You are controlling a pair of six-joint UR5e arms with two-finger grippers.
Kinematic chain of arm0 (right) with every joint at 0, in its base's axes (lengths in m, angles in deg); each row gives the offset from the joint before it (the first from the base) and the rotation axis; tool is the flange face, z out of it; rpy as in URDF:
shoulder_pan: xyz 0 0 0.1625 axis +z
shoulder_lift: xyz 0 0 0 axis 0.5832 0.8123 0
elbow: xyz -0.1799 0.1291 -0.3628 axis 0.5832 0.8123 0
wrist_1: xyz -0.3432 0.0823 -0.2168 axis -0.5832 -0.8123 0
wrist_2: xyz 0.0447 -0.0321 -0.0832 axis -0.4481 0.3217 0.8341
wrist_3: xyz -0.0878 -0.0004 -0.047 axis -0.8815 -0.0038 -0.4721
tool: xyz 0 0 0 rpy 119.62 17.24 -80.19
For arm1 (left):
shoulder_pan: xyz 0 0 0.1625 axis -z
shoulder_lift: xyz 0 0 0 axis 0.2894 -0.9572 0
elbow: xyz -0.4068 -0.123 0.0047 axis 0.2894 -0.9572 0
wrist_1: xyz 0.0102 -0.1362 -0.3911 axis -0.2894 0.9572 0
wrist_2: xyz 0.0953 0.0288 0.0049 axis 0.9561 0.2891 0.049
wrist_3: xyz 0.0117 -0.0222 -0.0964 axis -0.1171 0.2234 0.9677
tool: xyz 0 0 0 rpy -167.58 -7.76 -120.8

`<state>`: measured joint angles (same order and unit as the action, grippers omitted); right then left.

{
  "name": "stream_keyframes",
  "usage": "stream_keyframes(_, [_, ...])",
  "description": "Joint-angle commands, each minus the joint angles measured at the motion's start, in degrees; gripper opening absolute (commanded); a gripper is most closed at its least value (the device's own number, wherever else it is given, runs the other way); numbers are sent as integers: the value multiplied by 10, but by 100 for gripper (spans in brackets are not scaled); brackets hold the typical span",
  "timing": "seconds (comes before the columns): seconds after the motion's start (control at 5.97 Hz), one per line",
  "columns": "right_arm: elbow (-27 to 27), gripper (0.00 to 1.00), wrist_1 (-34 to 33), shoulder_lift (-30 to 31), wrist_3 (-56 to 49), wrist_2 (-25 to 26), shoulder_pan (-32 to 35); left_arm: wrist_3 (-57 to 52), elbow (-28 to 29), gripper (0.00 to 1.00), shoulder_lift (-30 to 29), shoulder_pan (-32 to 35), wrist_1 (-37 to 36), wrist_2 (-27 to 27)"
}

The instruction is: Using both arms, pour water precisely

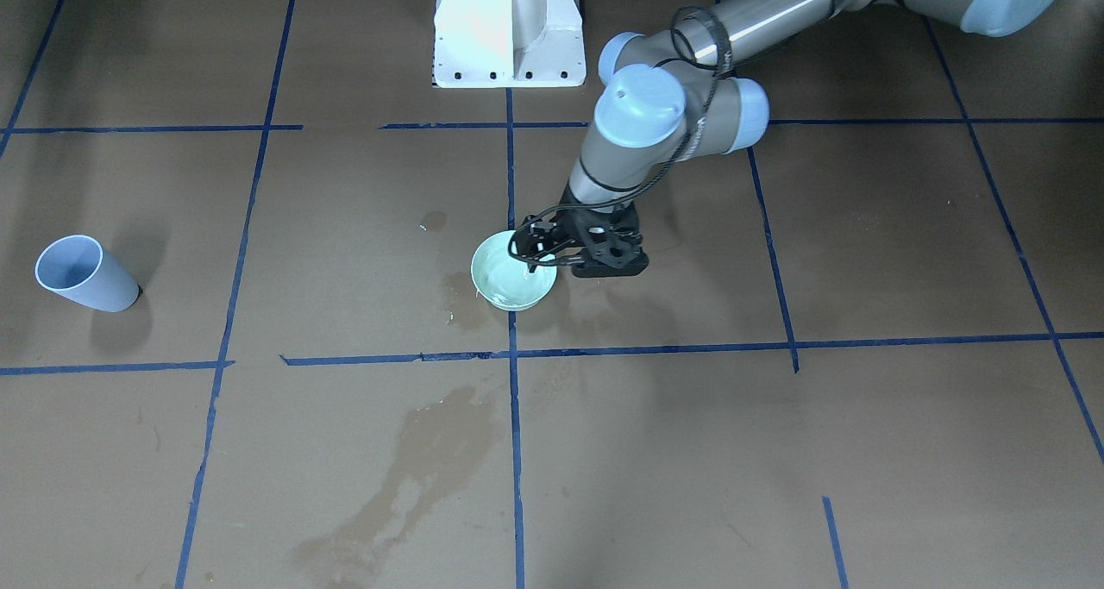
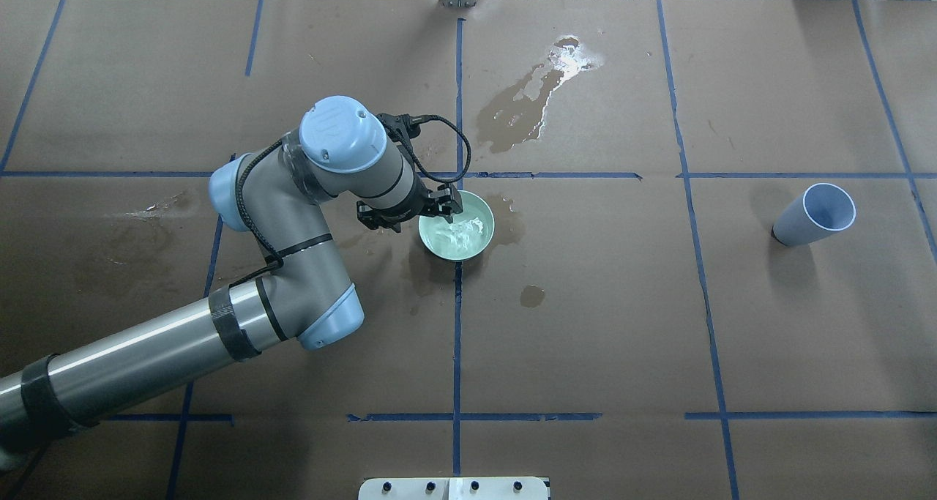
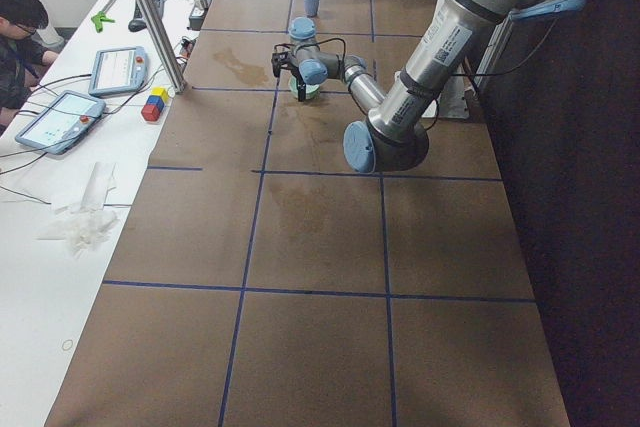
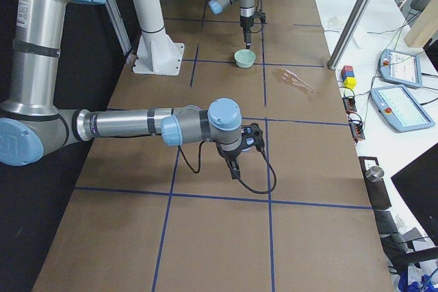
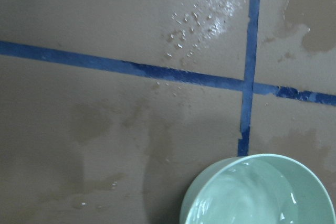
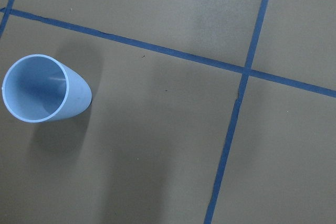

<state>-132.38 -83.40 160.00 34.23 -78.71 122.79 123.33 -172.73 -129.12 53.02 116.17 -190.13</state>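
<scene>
A pale green bowl (image 2: pixel 479 247) stands at the table's middle with the water (image 2: pixel 461 230) rippling in it; the bowl also shows in the left wrist view (image 5: pixel 210 192). My left gripper (image 2: pixel 441 204) is at the bowl's rim on the robot's left side (image 1: pixel 533 260). It is open, not holding the rim. A light-blue cup (image 2: pixel 815 215) stands empty far to the right, and it shows at the left of the right wrist view (image 6: pixel 44 88). My right gripper (image 4: pixel 236 169) shows only in the exterior right view, so I cannot tell its state.
Wet patches darken the brown paper beyond the bowl (image 2: pixel 534 97) and around it (image 2: pixel 532 296). The white pedestal (image 1: pixel 509 28) stands at the robot's edge. An operator, tablets (image 3: pixel 60 117) and coloured blocks (image 3: pixel 153 105) sit on the side bench.
</scene>
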Motion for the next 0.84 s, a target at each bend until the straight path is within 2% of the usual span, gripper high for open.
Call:
stream_keyframes(0.0, [-16, 100, 0, -19, 59, 4, -9, -72, -89, 96, 67, 51, -51, -46])
stream_keyframes(0.17, [-47, 100, -1, -20, 109, 9, -32, -118, -112, 98, 103, 68, -53, -56])
stream_keyframes(0.33, [-82, 100, -1, -19, 166, 17, -56, -143, -112, 99, 112, 76, -52, -65])
stream_keyframes(0.5, [-133, 100, -1, -20, 261, 40, -106, -143, -112, 100, 113, 76, -52, -66])
stream_keyframes(0.67, [-173, 100, 7, -18, 331, 87, -157, -143, -112, 100, 125, 74, -47, -65])
